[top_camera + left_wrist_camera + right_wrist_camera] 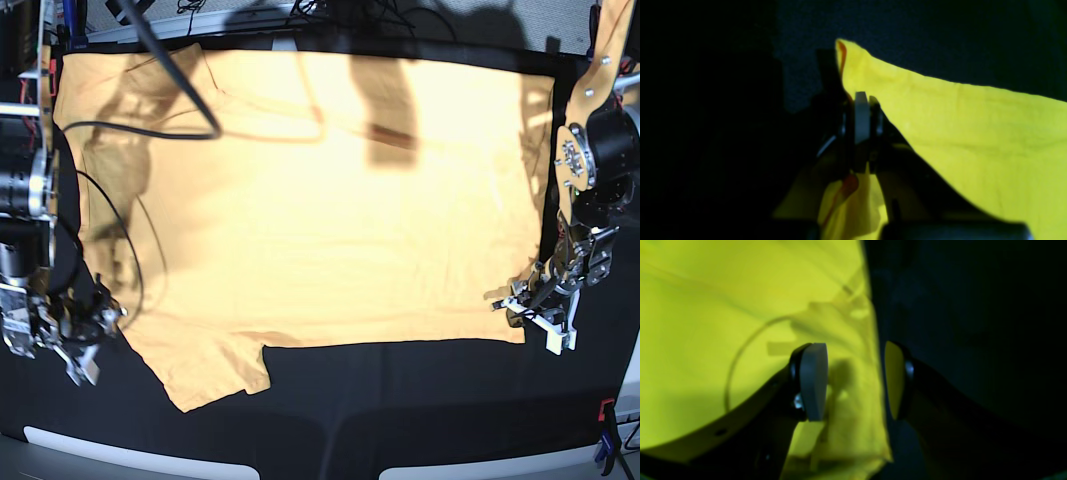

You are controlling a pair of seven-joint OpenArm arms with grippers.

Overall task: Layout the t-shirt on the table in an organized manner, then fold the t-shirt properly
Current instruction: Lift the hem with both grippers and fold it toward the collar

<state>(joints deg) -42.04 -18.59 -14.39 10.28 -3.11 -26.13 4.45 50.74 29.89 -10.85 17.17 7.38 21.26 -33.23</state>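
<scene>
left tool (861,116) pinching t-shirt (320,220), table (400,400)

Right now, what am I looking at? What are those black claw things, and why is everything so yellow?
You are looking at a robot with two arms, seen by three cameras. One camera looks down from above: it shows a big t-shirt spread out on a table covered in black cloth, with an arm at each side. The other two cameras ride on the robot's wrists, very close to the cloth, so the shirt fills them with yellow. The claw things are the robot's fingers, called jaws. The left gripper has its jaws pinched shut on a corner of the shirt. The right gripper has its jaws open on either side of the shirt's edge, holding nothing. The robot's job is to lay the shirt flat and fold it.
</scene>
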